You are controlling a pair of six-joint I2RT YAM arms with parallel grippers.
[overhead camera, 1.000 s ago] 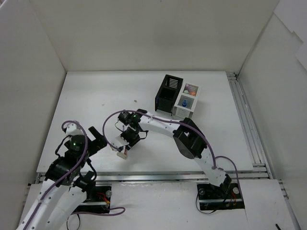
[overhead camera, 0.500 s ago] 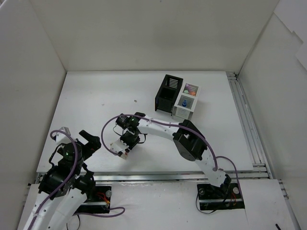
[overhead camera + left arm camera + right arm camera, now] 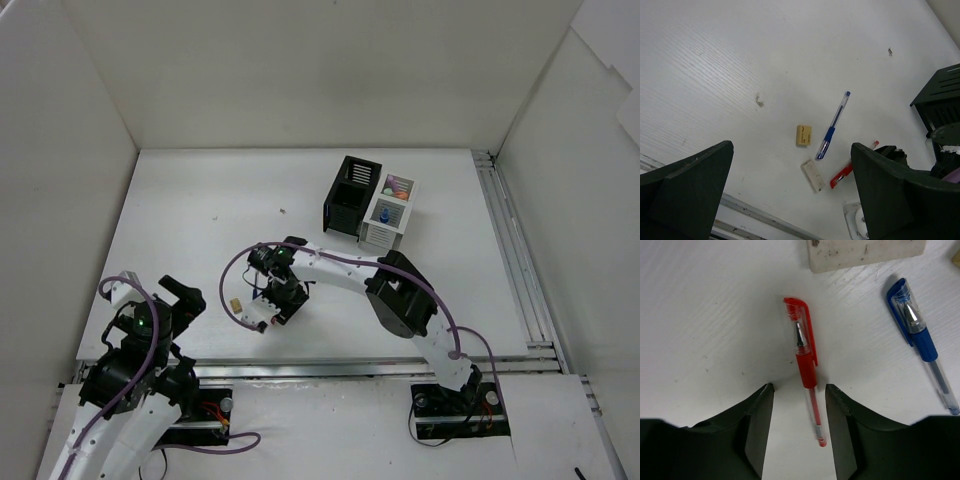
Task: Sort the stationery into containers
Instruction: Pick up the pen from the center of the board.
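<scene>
A red pen [image 3: 805, 360] lies flat on the white table, its rear end between the fingers of my right gripper [image 3: 799, 390], which is open and touches neither side of it. A blue pen [image 3: 920, 335] lies just right of it, and a white eraser [image 3: 865, 250] sits beyond it. From the left wrist I see a beige eraser [image 3: 803, 135], the blue pen [image 3: 833, 125], the white eraser [image 3: 812, 175] and the red pen [image 3: 842, 173]. My left gripper [image 3: 791, 150] hangs open and empty above them. The black container [image 3: 352, 195] and white container [image 3: 390, 212] stand together at the far right.
The white container holds a few coloured items. White walls [image 3: 80, 150] enclose the table on three sides. A metal rail [image 3: 515, 260] runs along the right edge and another [image 3: 330, 368] along the near edge. The right arm's cable [image 3: 240, 290] loops beside the pens.
My left arm has drawn back toward its base at the near left. My right gripper has shifted to the right and now straddles the red pen. The beige eraser has come into view.
</scene>
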